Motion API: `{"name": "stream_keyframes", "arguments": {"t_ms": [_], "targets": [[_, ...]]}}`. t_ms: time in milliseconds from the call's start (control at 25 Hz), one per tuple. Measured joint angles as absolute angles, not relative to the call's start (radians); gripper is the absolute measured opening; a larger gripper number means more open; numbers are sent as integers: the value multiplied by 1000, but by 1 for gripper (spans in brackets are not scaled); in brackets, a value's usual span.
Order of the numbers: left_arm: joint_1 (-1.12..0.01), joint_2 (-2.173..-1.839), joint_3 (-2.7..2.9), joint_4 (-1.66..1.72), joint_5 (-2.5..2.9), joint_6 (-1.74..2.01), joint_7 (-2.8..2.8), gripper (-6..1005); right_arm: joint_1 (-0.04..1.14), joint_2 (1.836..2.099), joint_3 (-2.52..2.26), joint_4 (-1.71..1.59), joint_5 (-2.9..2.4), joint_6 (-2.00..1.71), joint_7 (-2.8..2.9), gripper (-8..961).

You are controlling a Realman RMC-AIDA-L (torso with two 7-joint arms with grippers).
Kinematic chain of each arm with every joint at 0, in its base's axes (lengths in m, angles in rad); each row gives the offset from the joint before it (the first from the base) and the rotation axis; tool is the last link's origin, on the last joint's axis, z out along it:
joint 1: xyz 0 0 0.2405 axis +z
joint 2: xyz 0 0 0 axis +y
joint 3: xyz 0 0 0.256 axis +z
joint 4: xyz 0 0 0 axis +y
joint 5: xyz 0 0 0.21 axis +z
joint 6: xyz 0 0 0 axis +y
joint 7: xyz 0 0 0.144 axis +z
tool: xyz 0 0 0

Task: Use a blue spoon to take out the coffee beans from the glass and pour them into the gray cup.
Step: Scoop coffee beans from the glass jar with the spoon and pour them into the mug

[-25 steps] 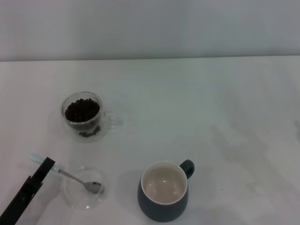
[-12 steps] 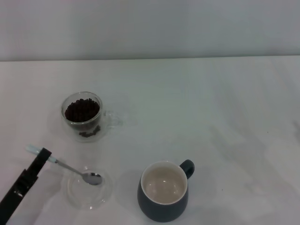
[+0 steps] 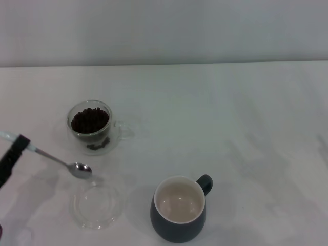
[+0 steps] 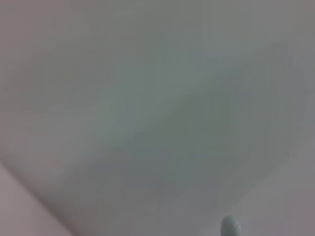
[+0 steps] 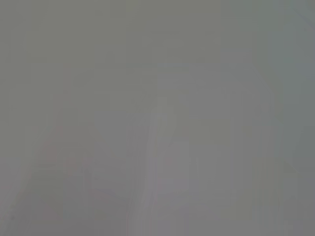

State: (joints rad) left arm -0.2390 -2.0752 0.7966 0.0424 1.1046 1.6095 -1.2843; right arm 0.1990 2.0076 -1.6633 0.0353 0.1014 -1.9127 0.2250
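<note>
1. the blue spoon [image 3: 56,160] is up off the table, held by its pale handle at the left edge of the head view, metal bowl empty and hanging just above and beside the clear dish [image 3: 97,206].
2. it looks a light, stiff little thing; the thin neck will not bend, but the smooth handle could twist in a pinch, so a hold well forward on the handle, as it has now, looks right.
3. the left gripper [image 3: 15,148] is closed around that handle, only a dark sliver of it showing at the frame edge; the left wrist view shows just the pale handle tip [image 4: 231,225].
4. the glass [image 3: 92,127] sits near, up and to the right of the spoon bowl, upright, handle pointing right.
5. the coffee beans [image 3: 89,120] fill it close to the rim: loose, small and smooth, likely to roll off a shallow bowl if the spoon tilts.
6. the glass itself looks light and breakable, so a hard dig could shove or tip it.
7. the gray cup [image 3: 179,209] stands well apart at lower centre, cream inside with no beans seen, handle up and to the right.
8. judged from this, scooping has not begun.
9. the right gripper is out of sight; its wrist view shows nothing readable.
</note>
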Motion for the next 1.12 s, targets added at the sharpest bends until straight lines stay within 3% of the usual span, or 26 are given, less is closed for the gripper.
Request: {"name": "stream_keyframes", "arguments": {"t_ms": [200,560,960,1120], "targets": [[-261,-2057,811,149,1124,1601,-1349,126,199,2010,-1672,35,99,-1927,230,592],[-340,-1996,813,222,1187,1489,-1487,127,201,2009,-1723,32,98,-1964,229,592],[-394,-1967,815,291,1233,1441,-1628,127,202,2009,-1730,26,89,-1966,228,592],[-422,-1941,815,294,1257,1424,-1654,127,202,2009,-1730,26,89,-1966,228,591]]}}
